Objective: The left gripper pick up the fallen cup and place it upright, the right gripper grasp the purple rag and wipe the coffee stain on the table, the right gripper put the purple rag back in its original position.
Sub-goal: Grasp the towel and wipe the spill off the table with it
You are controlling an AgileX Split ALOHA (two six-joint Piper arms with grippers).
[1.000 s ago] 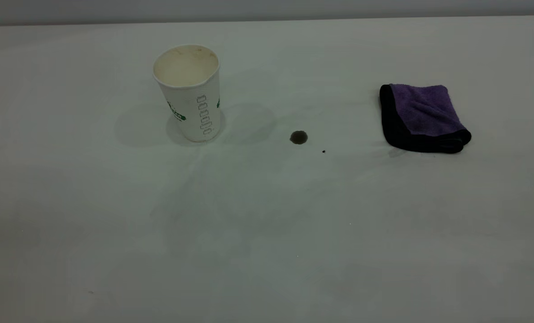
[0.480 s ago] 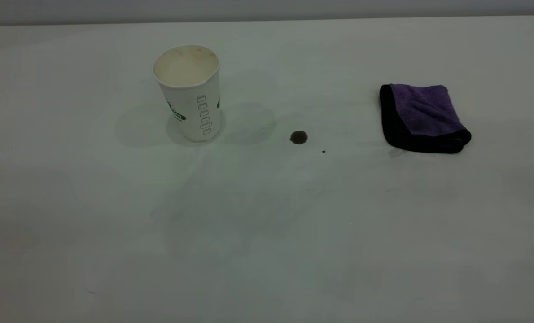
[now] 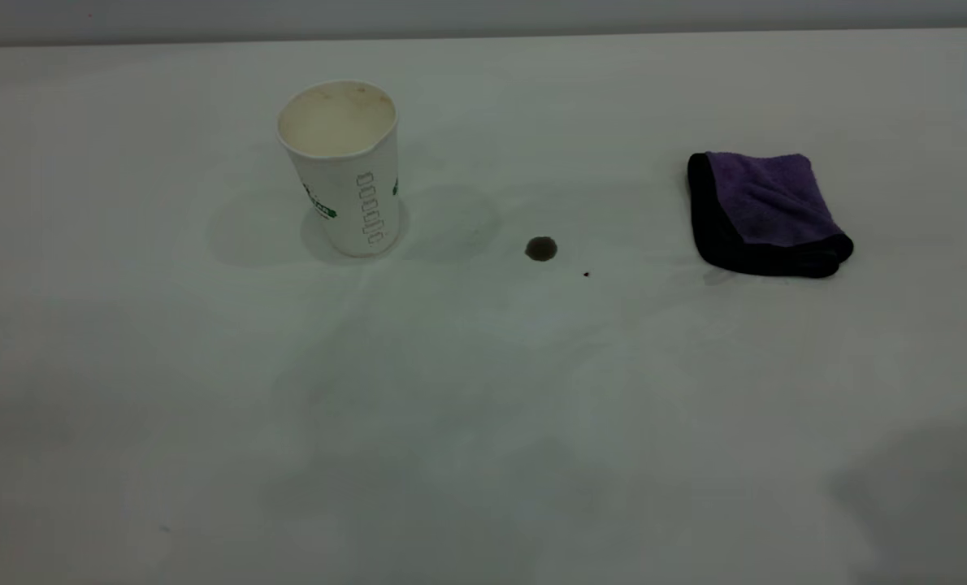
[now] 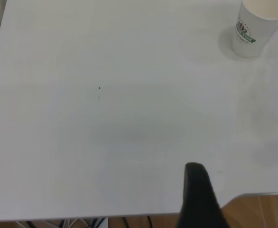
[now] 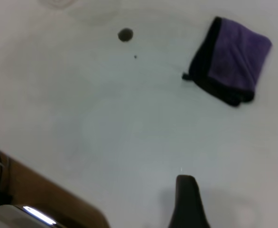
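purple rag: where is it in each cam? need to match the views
Exterior view: purple rag at right, flat on the table.
Left wrist view: not in it; only the cup shows.
Right wrist view: far corner.
Shared landmark: the coffee stain, lying between cup and rag.

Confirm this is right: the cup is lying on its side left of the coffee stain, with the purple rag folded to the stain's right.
Not quite. The cup stands upright, mouth up, as the exterior view shows. The rest holds: it is left of the coffee stain, and the purple rag lies folded to the stain's right.
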